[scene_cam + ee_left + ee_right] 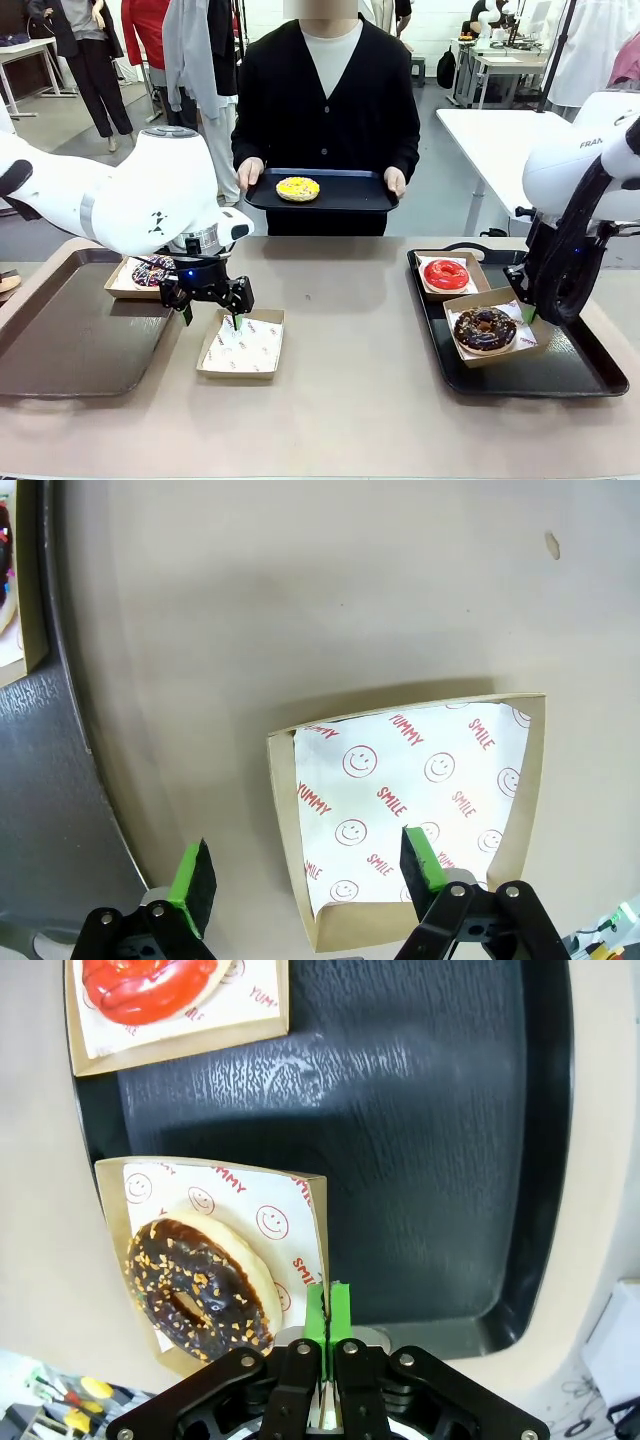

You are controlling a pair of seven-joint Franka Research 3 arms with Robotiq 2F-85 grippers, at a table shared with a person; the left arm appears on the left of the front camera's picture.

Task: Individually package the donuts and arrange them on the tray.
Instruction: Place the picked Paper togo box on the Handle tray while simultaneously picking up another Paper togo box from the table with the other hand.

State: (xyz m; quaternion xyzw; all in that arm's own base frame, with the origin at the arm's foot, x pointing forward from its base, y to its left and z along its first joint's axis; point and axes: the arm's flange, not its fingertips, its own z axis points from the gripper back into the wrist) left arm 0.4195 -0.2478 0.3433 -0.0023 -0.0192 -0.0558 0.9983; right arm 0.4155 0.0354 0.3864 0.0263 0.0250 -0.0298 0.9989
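Donuts, front view: the yellow donut [298, 188] lies on the tray [350, 202] that the person holds. The purple donut [152, 270] sits boxed beside my left gripper [211, 318]. The red donut [445, 273] and chocolate donut [485, 328] sit boxed on the right tray [570, 372].

Left wrist view: my left gripper stands wide apart, holding nothing, with one finger over the empty box [420, 780].

Right wrist view: my right gripper [328, 1310] is closed tight at the edge of the chocolate donut's box [318, 1240]. I cannot tell whether it pinches it.
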